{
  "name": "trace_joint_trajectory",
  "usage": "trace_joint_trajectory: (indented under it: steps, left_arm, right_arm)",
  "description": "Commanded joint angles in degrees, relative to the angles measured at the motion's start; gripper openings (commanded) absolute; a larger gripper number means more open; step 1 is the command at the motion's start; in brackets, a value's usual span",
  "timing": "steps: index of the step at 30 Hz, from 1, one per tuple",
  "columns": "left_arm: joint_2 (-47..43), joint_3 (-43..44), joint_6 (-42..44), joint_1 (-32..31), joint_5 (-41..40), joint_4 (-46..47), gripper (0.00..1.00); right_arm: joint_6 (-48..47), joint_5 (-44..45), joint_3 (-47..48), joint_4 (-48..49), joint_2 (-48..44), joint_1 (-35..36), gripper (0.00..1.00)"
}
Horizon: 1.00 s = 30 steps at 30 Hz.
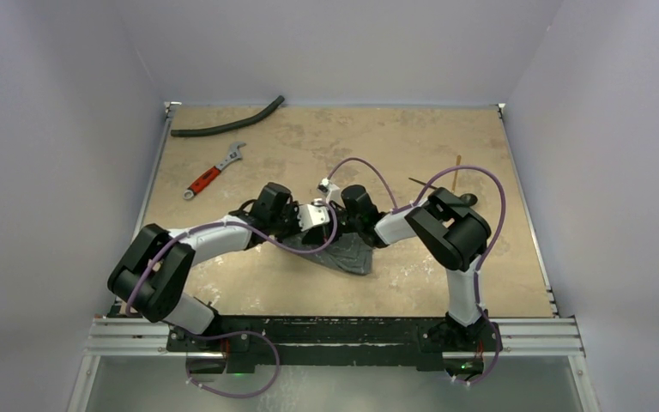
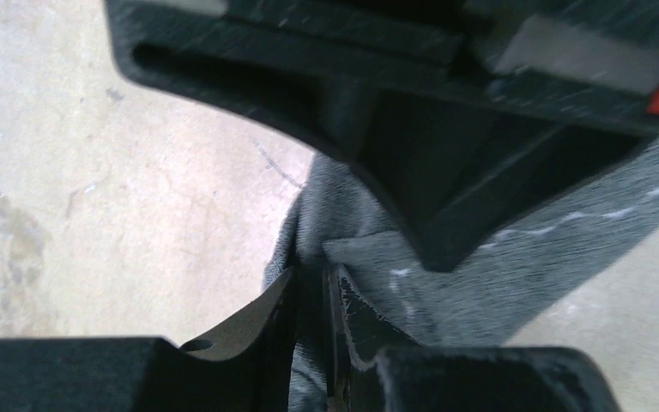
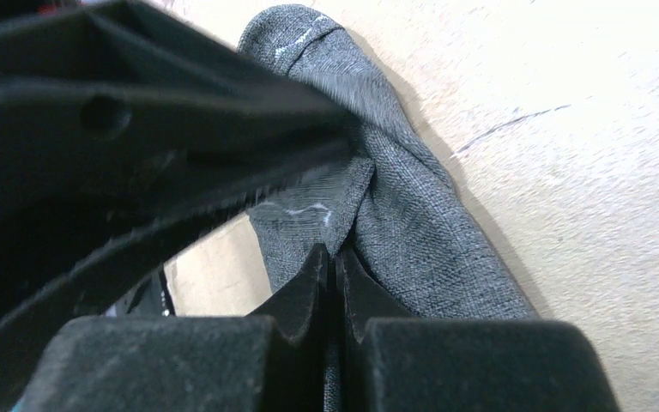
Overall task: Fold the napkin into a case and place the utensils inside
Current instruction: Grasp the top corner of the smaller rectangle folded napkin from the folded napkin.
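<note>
The grey napkin (image 1: 350, 256) is held bunched by my right gripper at the table's middle, its lower part resting on the tabletop. My left gripper (image 1: 305, 230) is slightly open around a fold of it, shown close in the left wrist view (image 2: 309, 281) with the cloth (image 2: 498, 266) spreading to the right. My right gripper (image 1: 362, 228) is shut on a hemmed corner, shown in the right wrist view (image 3: 333, 256) with the cloth (image 3: 412, 215) beyond. The two grippers are nearly touching. A gold/tan utensil (image 1: 456, 166) and a thin black utensil (image 1: 418, 181) lie at the right rear, partly behind the right arm.
A long black hose (image 1: 227, 125) lies along the far left edge. A red-handled wrench (image 1: 213, 176) lies left of centre. Raised rails border the table's left and right sides. The right gripper's body (image 2: 412, 103) fills the top of the left wrist view.
</note>
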Motion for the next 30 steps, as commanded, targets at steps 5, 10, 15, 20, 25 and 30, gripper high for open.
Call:
trace_joint_trajectory:
  steps: [5,10,15,20,25,30]
  left_arm:
    - [-2.7,4.0,-2.5,1.2,-2.9,-6.8,0.17]
    - [-3.0,8.6,-9.3,1.6,-1.2,-11.6,0.19]
    - [-3.6,10.4,-12.5,1.6,0.7,-14.7,0.19]
    - [-4.2,9.1,-15.1,1.6,0.9,-16.2,0.20]
    - [-4.9,7.5,-18.3,1.7,-0.2,-17.4,0.24]
    - [-4.8,5.2,-19.2,1.8,-2.2,-14.1,0.27]
  right_arm:
    - [-1.1,-4.0,-1.4,-9.6,0.9,0.6,0.00]
    - [-1.3,-3.2,-0.9,-10.2,0.7,0.7,0.00]
    - [-1.7,-1.5,-0.5,-11.5,-0.3,0.6,0.00]
    - [-1.8,-0.4,-0.2,-11.6,-0.5,0.6,0.00]
    - [-1.8,-0.3,0.1,-11.9,-0.6,0.6,0.00]
    - [-1.6,-0.3,0.3,-11.7,-0.7,0.6,0.00]
